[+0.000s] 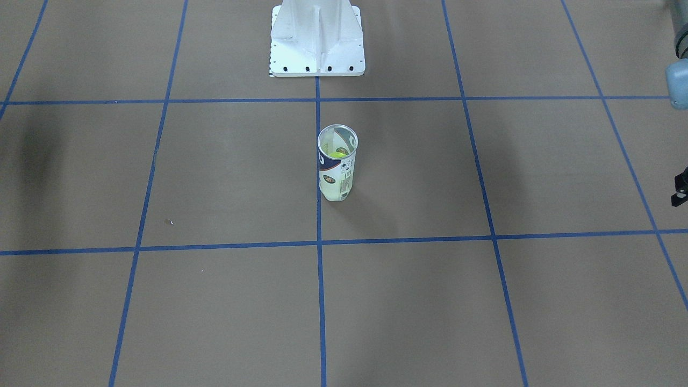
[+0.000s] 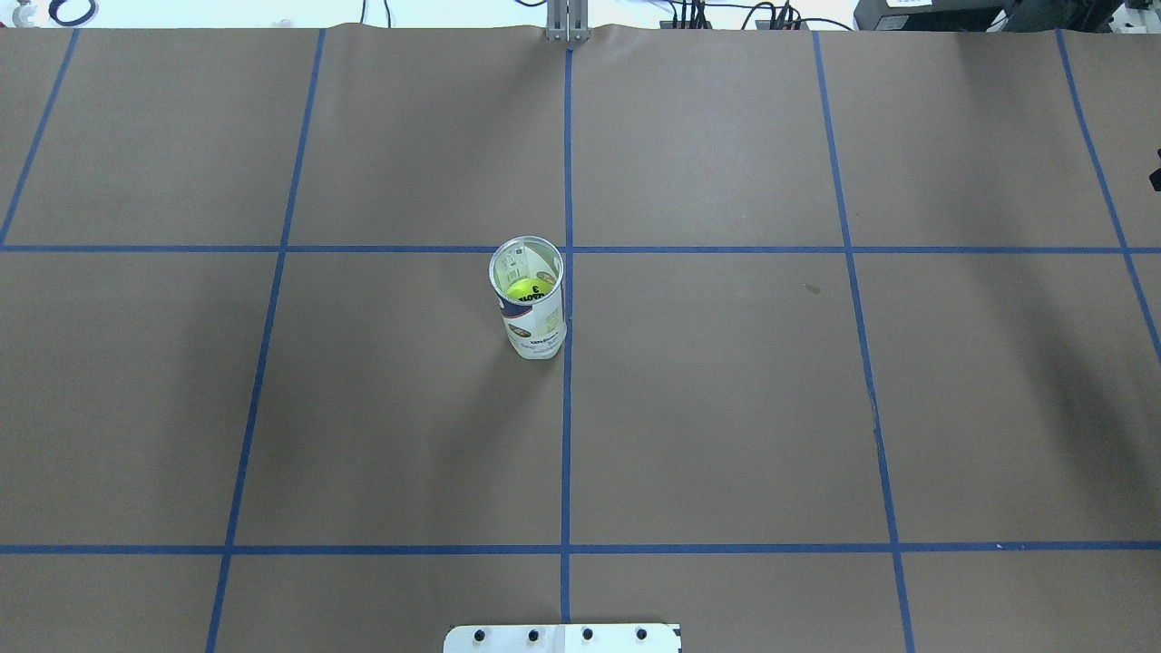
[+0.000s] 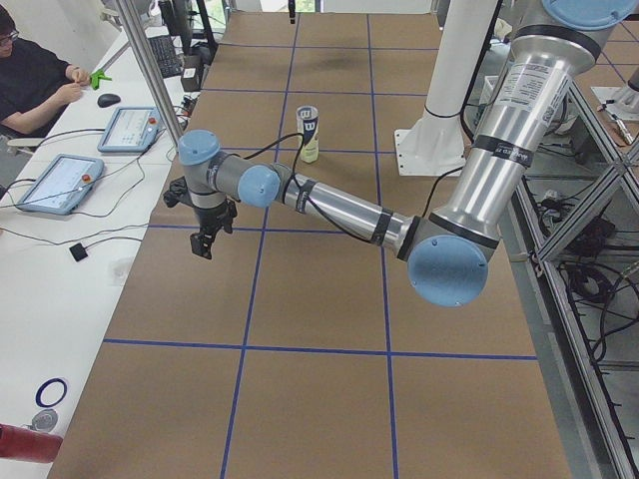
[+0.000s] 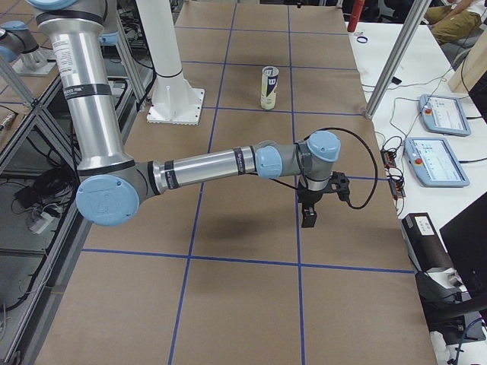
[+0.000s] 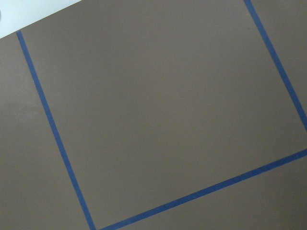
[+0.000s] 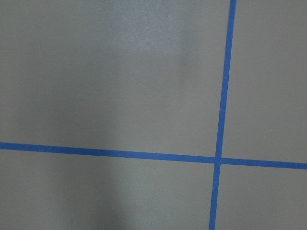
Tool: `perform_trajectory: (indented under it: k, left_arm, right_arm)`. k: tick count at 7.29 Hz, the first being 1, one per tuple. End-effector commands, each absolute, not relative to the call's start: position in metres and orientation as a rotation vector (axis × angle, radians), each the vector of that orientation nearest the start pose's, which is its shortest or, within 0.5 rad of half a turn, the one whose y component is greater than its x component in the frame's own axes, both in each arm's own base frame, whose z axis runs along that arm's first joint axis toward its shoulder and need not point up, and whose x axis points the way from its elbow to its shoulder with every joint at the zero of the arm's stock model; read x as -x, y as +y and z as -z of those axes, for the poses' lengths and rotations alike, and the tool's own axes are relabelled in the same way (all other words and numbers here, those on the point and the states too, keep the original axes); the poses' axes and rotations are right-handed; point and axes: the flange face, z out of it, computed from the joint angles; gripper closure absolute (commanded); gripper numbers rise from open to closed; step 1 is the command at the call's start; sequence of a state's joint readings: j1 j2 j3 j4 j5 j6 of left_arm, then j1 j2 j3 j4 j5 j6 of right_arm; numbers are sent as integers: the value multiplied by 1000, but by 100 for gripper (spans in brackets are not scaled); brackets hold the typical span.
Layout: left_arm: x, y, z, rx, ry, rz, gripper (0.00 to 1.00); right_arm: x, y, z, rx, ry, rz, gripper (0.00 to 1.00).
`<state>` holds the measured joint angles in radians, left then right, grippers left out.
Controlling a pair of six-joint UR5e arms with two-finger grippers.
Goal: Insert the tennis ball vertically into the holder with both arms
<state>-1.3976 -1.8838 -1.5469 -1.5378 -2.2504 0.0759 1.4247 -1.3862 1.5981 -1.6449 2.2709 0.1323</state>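
Holder (image 2: 535, 317) stands upright on the tabletop (image 2: 726, 408), near mid-table. Its long axis is vertical and its open mouth faces up. It sits just on the left arm's side of the centre tape line. A ball (image 2: 528, 290) lies inside, well below the rim.

Left hand (image 3: 204, 247) hangs, pointing down, over the tabletop's left end. Right hand (image 4: 309, 219) hangs the same way over the right end. The holder lies between them, well apart from both, and neither is clearly nearer.

Nothing can be seen in either hand. The jaws of both are wide open.

Judgement: insertion looks complete. Any further approach would have to come inward along the tabletop, then down the vertical axis.
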Motion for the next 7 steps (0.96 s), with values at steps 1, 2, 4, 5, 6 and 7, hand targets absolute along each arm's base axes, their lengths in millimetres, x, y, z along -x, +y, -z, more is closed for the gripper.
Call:
perform_trajectory:
  k: [1, 2, 4, 5, 6, 7]
  left_arm:
    - [-22, -595, -559, -152, 681, -297, 0]
    - [-20, -593, -577, -155, 668, -286, 0]
    - [8, -585, -586, -137, 779, -208, 0]
    - [19, -578, -590, -134, 786, -186, 0]
    - [24, -575, -594, -125, 786, -174, 0]
    - [29, -569, -600, -118, 785, -162, 1]
  right_arm:
    - [-10, -570, -570, -42, -720, 51, 1]
    - [-19, -569, -582, -35, -721, 49, 1]
    - [-40, -563, -609, -2, -775, 28, 1]
    - [-60, -534, -633, 26, -852, -33, 1]
    - [-67, -507, -652, 56, -918, -72, 1]
    - [-71, -502, -654, 54, -910, -78, 1]
